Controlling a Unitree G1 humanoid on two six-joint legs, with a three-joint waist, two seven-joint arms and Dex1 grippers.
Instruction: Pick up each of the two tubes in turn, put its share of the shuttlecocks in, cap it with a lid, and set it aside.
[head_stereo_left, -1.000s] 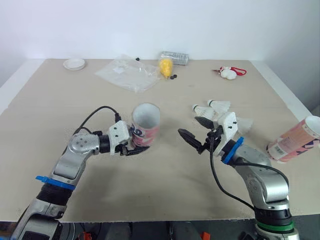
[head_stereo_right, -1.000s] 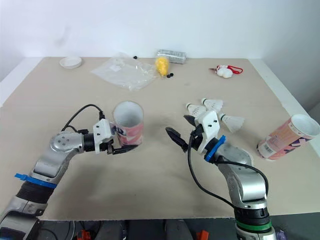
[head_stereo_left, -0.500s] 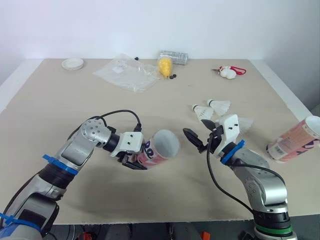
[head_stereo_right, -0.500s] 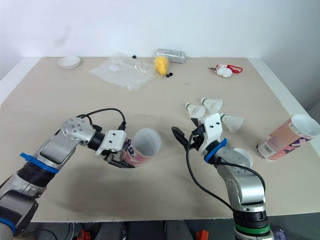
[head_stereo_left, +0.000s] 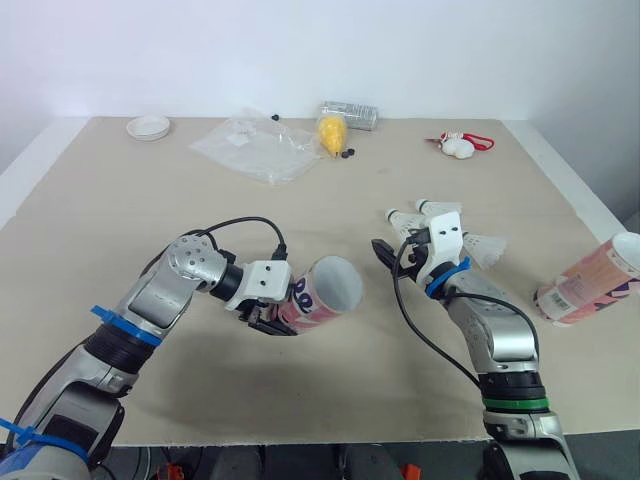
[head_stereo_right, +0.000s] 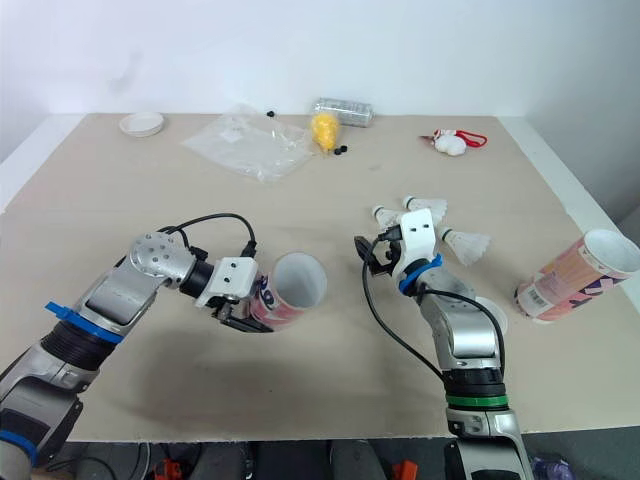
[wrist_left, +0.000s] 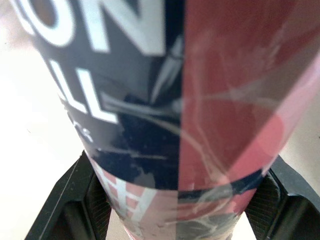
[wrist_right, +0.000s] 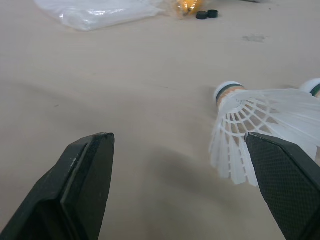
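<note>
My left pincer (head_stereo_left: 275, 315) is clamped round the tube (head_stereo_left: 328, 290), whose mouth tips toward the shuttlecocks (head_stereo_left: 440, 210) lying to its right, so my wide-open right pincer (wrist_right: 185, 190) should straddle the nearest shuttlecock's (wrist_right: 250, 120) feather skirt, close gently, and feed it cork first.

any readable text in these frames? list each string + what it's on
"ON": large white letters, cut off, on the navy band of the tube held in the left gripper.
"LL": white letters on the same band, nearer the gripper, also partial.
Small print beside "LL": too blurred to read.
White label on the second tube near the table's right edge: too small to read.
</note>
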